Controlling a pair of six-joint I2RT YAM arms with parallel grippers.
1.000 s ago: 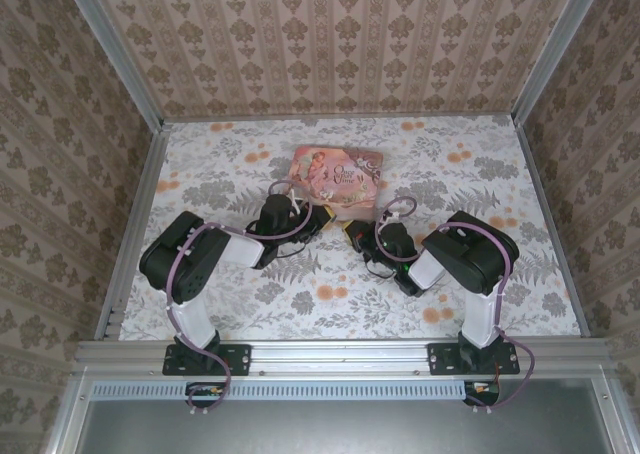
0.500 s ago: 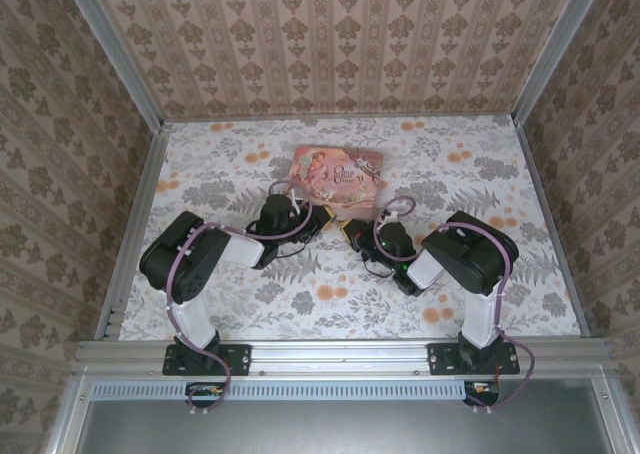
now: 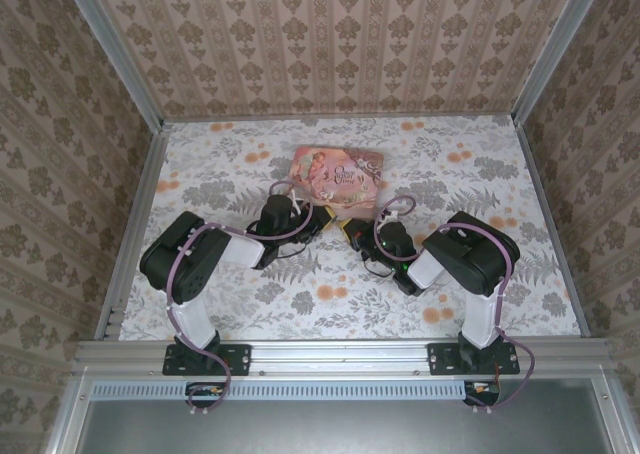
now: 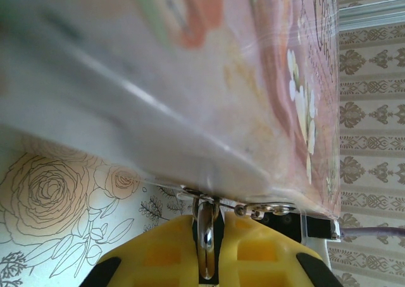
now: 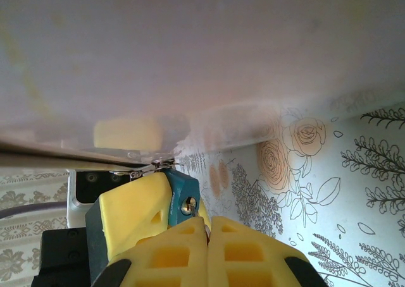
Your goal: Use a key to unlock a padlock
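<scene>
while left gripper (image 4: 206, 230) stays clamped, padlock (image 5: 183, 197) unmoved

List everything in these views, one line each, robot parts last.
padlock: one, teal body, silvery shackle; at the tin's near edge, between the left gripper's fingers.
tin: one, pink, illustrated; mid-table, just beyond both grippers.
tablecloth: one, white with floral print; covers the table.
walls: three, beige patterned; around the table.
frame rail: one, silver; near edge.
cables: purple; along both arms.
left gripper: one, yellow fingers; shut on the padlock.
right gripper: one, yellow fingers pressed together; tips beside the padlock's keyhole.
</scene>
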